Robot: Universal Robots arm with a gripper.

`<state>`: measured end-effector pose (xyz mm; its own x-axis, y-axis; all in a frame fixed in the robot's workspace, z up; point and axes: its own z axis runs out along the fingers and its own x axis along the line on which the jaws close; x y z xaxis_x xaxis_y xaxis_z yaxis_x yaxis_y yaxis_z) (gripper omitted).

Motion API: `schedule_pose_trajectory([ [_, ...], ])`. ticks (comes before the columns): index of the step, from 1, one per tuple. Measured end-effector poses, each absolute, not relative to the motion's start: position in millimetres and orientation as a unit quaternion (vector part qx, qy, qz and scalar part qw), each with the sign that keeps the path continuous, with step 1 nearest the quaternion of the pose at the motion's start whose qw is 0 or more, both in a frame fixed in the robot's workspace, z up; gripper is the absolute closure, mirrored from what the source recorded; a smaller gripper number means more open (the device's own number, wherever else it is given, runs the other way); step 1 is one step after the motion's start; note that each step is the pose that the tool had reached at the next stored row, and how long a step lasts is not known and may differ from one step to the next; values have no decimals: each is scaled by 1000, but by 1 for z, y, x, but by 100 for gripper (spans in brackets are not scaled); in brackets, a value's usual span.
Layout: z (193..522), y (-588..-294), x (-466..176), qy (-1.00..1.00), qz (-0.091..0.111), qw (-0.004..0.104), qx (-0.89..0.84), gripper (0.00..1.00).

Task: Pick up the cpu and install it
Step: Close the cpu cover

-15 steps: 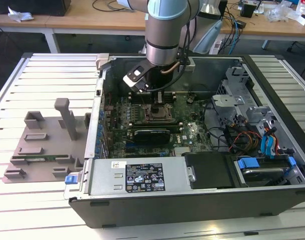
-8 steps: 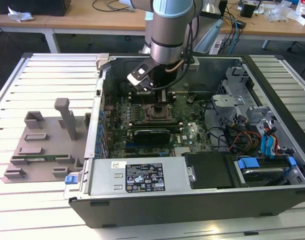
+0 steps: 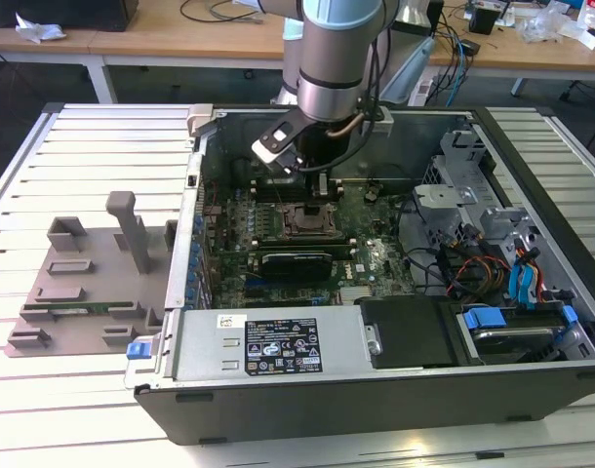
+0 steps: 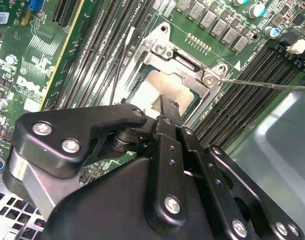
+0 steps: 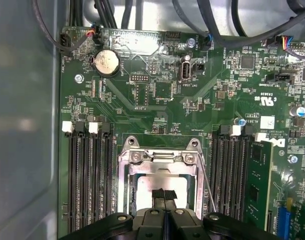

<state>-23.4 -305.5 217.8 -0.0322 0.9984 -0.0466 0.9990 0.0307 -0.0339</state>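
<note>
The cpu (image 5: 151, 184) lies flat as a pale silvery square inside the metal-framed socket (image 5: 126, 170) on the green motherboard; in the second wrist view the cpu (image 4: 160, 86) shows just beyond the fingers. My gripper (image 5: 164, 196) hangs directly over the chip with its two black fingers pressed together; whether the tips touch the chip's top I cannot tell. The second wrist view has the gripper (image 4: 166, 104) at the cpu's near edge. In the exterior view the gripper (image 3: 315, 185) reaches down into the open computer case (image 3: 278, 409), just above the socket (image 3: 307, 220).
Memory slots (image 5: 87, 175) flank the socket on both sides, and a thin metal lever (image 5: 208, 182) stands beside it. A long black card (image 3: 296, 261), the power supply (image 3: 268, 346), drive bays with blue tabs (image 3: 493, 320) and cables crowd the case. A grey fixture (image 3: 83, 283) lies outside.
</note>
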Motion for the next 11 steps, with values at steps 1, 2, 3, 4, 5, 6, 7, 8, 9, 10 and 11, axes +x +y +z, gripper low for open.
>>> schedule_pose_trajectory([
  [1,219,-306,-23,718,-28,5,696,89],
  [2,220,-306,-23,718,-28,5,696,89],
  [3,222,-306,-23,718,-28,5,696,89],
  [4,223,-306,-23,718,-28,5,696,89],
  [5,224,-306,-23,718,-28,5,696,89],
  [6,228,-306,-23,718,-28,5,696,89],
  [7,230,-306,-22,718,-28,5,696,89],
  [8,232,-306,-22,718,-28,5,696,89],
  [9,236,-306,-22,718,-28,5,696,89],
  [10,237,-306,-22,718,-28,5,696,89],
  [11,238,-306,-22,718,-28,5,696,89],
])
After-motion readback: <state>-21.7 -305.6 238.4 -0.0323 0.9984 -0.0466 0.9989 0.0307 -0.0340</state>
